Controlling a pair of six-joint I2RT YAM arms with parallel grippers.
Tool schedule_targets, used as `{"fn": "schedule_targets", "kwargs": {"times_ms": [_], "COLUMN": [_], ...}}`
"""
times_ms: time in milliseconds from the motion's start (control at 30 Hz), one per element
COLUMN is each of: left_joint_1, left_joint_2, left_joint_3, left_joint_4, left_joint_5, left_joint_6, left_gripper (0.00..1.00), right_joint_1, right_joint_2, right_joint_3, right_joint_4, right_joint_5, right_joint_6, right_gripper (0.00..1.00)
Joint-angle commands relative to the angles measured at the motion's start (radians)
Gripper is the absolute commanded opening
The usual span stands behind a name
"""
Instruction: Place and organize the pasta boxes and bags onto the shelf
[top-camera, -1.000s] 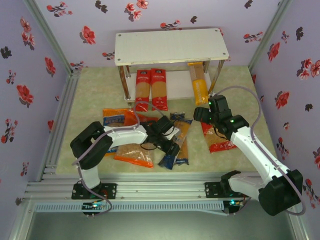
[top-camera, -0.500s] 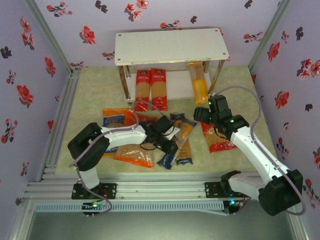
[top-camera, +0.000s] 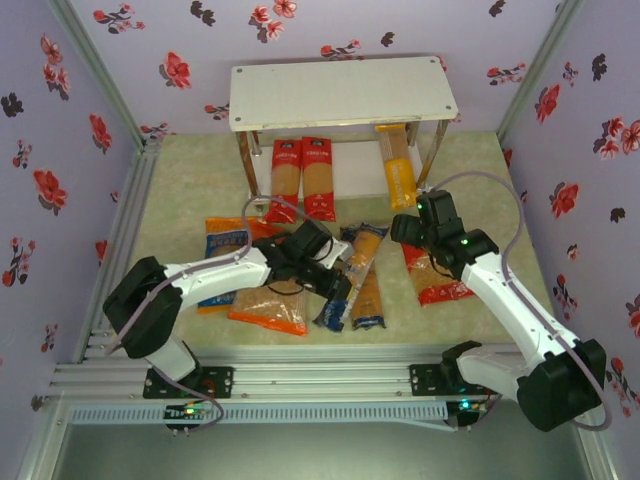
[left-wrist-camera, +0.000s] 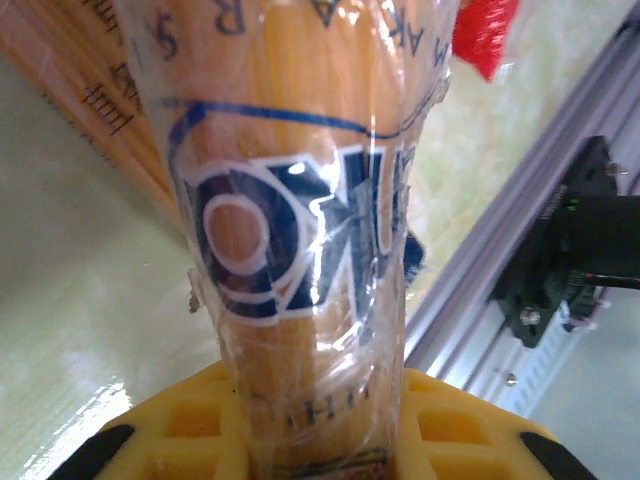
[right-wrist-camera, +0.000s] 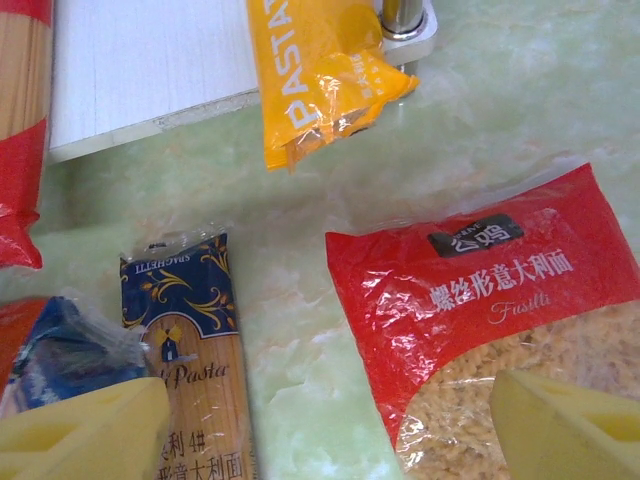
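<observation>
Left claw (left-wrist-camera: 320, 445) clamps tan-and-blue pack (left-wrist-camera: 300, 230); right claw (right-wrist-camera: 325, 430) gapes.

Glossy, wrinkled clear film on the long tan spaghetti pack with the blue logo (left-wrist-camera: 300, 250). Matt yellow moulded plastic on the left fingers (left-wrist-camera: 190, 430). Shiny crinkled plastic on the wide red pasta bag (right-wrist-camera: 470, 290) and the yellow-orange spaghetti pack (right-wrist-camera: 300, 70). Smooth matt white shelf board (right-wrist-camera: 140, 70), polished metal leg (right-wrist-camera: 400, 14). Glossy pale green marbled desk (right-wrist-camera: 300, 210).

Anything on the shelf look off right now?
Yes: the yellow pack overhangs the front edge of the lower board beside the leg, its end sagging toward the table. A red pack overhangs too.
</observation>
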Motion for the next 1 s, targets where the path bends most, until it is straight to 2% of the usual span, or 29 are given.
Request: {"fn": "schedule_targets", "kwargs": {"times_ms": [0, 200, 333, 533, 733, 967], "left_joint_1": [0.027, 0.070, 0.081, 0.131, 0.186, 0.242], "left_joint_2": [-0.076, -0.077, -0.050, 0.063, 0.221, 0.373], "left_joint_3": [0.025, 0.016, 0.061, 0.204, 0.461, 0.617], "left_joint_4": [0.153, 0.323, 0.349, 0.330, 0.221, 0.165], "left_joint_5": [0.084, 0.078, 0.029, -0.001, -0.014, -0.021], "left_joint_6": [-0.054, -0.173, -0.187, -0.169, -0.109, -0.127], "left_gripper": [0.00, 0.00, 0.00, 0.00, 0.00, 0.00], "right_joint_1": [0.005, 0.003, 0.003, 0.004, 0.003, 0.000], "right_joint_2": [-0.005, -0.045, -0.052, -0.044, -0.026, -0.022], "right_joint_3": [0.041, 0.042, 0.045, 0.050, 0.069, 0.070], "right_joint_4": [-0.036, -0.040, -0.053, -0.055, -0.064, -0.062], "right_joint_5": [0.053, 0.066, 0.062, 0.039, 0.022, 0.015], "right_joint_6": [-0.017, -0.005, -0.006, -0.007, -0.020, -0.033], "right_gripper": [0.84, 0.84, 0.84, 0.84, 0.84, 0.84]}}
